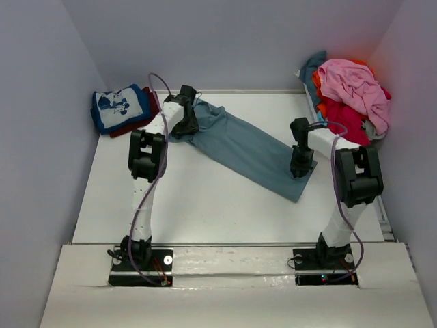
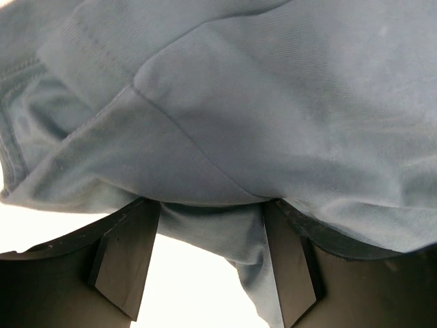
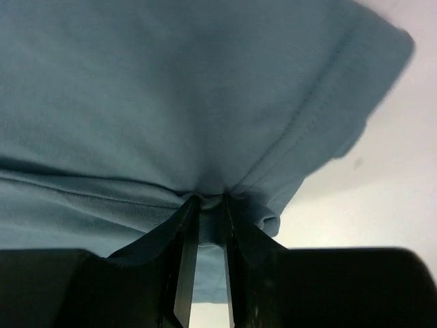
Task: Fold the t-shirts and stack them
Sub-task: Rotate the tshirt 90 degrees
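If I start at the far left corner, two shirts already lie folded there, the printed blue tee (image 1: 121,108) on top of the dark red tee (image 1: 136,127). Just right of them the left gripper (image 1: 186,130) sits on the far, bunched end of the slate-blue tee (image 1: 246,147). Its wrist view shows the jaws standing wide with a thick wad of cloth between them and more draped over the tips; whether they press on that wad or merely straddle it I cannot tell. From there the shirt runs as a long narrow band slantwise across the white table (image 1: 205,205), down to the near right. At that near corner the right gripper (image 3: 207,205) is nipped tight on the hem edge, with cloth puckering into the pinch. Beyond it, against the right wall, the unfolded heap waits, the pink tee (image 1: 355,85) on top.

To my eye the step is drawing this band straight and flat before folding it across. Doing it well means making sure of the left hold first, then pulling gently and evenly, low over the table, so the thin right pinch does not slip and the far end smooths out.
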Action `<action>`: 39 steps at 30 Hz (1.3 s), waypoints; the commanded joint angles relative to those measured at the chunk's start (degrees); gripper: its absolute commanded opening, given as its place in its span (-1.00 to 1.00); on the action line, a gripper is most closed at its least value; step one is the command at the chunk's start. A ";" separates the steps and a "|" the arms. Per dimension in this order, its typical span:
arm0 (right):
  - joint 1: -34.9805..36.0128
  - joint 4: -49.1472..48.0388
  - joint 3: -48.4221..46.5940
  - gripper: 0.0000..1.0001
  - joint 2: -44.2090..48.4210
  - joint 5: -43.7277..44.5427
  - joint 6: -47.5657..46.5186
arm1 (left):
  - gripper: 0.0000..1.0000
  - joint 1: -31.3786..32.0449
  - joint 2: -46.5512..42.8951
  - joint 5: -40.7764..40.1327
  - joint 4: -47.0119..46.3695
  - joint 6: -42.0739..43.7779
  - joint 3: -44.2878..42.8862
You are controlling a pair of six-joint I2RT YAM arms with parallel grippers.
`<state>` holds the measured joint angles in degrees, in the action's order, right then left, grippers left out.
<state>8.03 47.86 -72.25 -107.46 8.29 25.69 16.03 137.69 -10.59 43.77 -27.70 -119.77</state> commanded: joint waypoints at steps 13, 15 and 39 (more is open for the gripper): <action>17.35 11.91 4.14 -0.48 4.63 -6.63 3.92 | 0.47 0.58 5.31 -0.75 3.60 1.95 -5.13; 21.65 12.87 1.95 -0.48 4.19 -7.06 4.19 | 0.47 0.58 5.75 -0.57 3.95 2.13 -5.65; 25.47 16.39 -10.37 -0.41 0.41 2.95 9.82 | 0.48 3.48 -4.62 -8.30 0.53 3.80 -2.93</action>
<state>36.95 63.66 -80.90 -109.16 8.10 34.28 18.90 139.79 -15.29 43.77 -24.36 -124.05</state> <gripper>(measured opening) 0.290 0.735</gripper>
